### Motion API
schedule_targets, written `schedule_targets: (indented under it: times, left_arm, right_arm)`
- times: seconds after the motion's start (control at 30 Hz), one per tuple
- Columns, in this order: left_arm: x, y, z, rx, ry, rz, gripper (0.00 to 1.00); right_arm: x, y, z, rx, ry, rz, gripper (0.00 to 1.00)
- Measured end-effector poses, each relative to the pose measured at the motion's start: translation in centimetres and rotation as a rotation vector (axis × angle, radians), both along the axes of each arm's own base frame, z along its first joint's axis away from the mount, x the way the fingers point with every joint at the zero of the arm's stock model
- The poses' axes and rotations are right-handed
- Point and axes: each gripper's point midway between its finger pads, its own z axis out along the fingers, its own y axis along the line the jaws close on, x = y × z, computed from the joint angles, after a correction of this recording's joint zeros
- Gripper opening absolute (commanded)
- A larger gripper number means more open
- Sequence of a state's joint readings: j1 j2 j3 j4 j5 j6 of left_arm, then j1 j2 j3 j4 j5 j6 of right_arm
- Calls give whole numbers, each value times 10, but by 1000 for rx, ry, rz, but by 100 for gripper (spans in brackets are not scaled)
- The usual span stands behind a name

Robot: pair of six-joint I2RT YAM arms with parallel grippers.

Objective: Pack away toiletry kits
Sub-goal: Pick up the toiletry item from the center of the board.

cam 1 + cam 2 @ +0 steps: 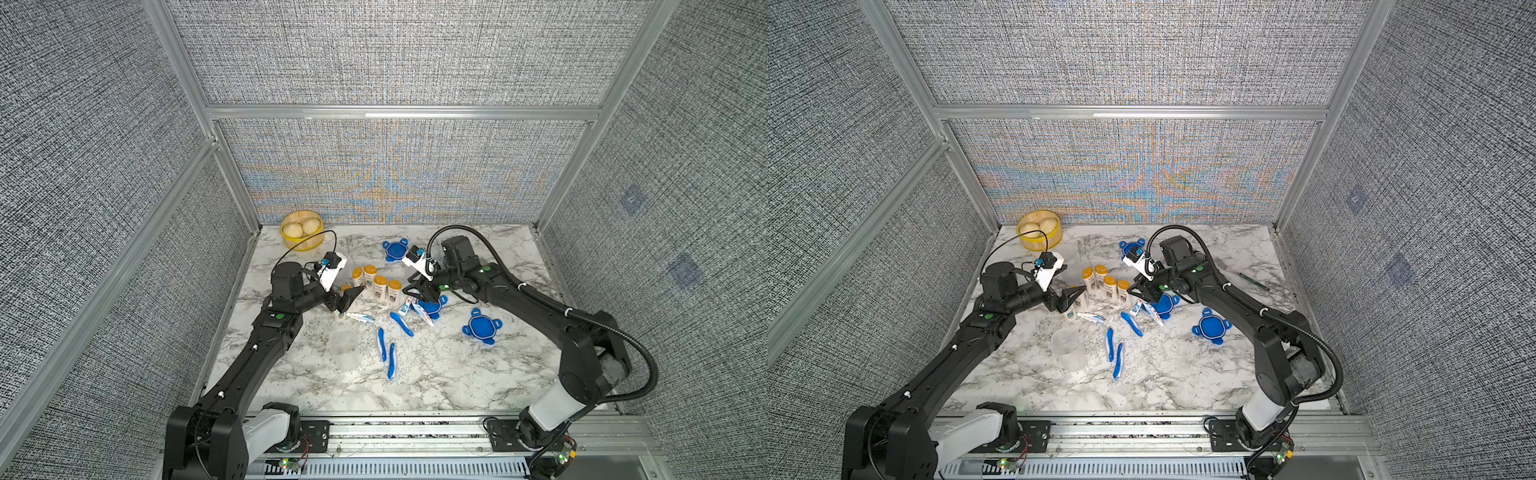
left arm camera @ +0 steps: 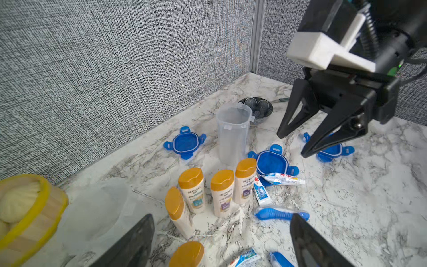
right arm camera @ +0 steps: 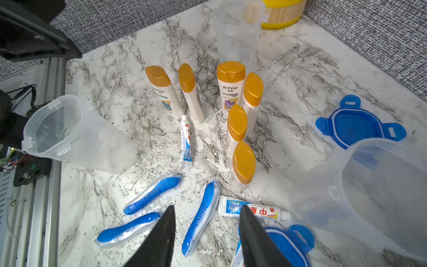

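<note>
Right wrist view: clear cups (image 3: pixel 53 129) empty; left gripper (image 2: pixel 221 216), right gripper (image 3: pixel 208 207) both spread.

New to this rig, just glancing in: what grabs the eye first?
The cluster of orange-capped white bottles standing in the middle of the marble table grabs attention first. Bright blue follows: three toothbrushes lying in front of them and three clip lids scattered to the right and behind. A yellow steamer basket with buns sits in the far left corner.
</note>
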State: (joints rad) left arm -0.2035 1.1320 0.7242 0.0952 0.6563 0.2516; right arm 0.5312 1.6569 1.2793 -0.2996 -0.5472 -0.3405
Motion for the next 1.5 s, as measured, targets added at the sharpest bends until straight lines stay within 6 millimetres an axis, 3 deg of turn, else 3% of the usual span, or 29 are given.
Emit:
schedule_targets:
  times: [0.3,0.67,1.07,1.27,1.33,1.4,1.5]
  left_arm:
    - [-4,-2,-8,32,23,-16,90]
    - [-1,3,-10,54,24,26,90]
    - [2,7,-11,64,21,50,90]
    - [3,8,-11,69,18,60,90]
    - [3,9,-11,70,18,64,90]
    - [4,9,-12,71,18,66,90]
    - [4,9,-14,72,25,67,90]
  right_arm:
    - [17,26,-23,-115,-15,6,51]
    - [45,35,-47,-236,-38,-39,52]
    - [46,33,-71,-333,-6,-35,33]
    - [46,33,-70,-340,-11,-29,13]
    - [43,30,-65,-342,-10,-29,11]
    - [38,27,-53,-336,-18,-28,11]
    - [28,20,-19,-312,-58,-27,11]
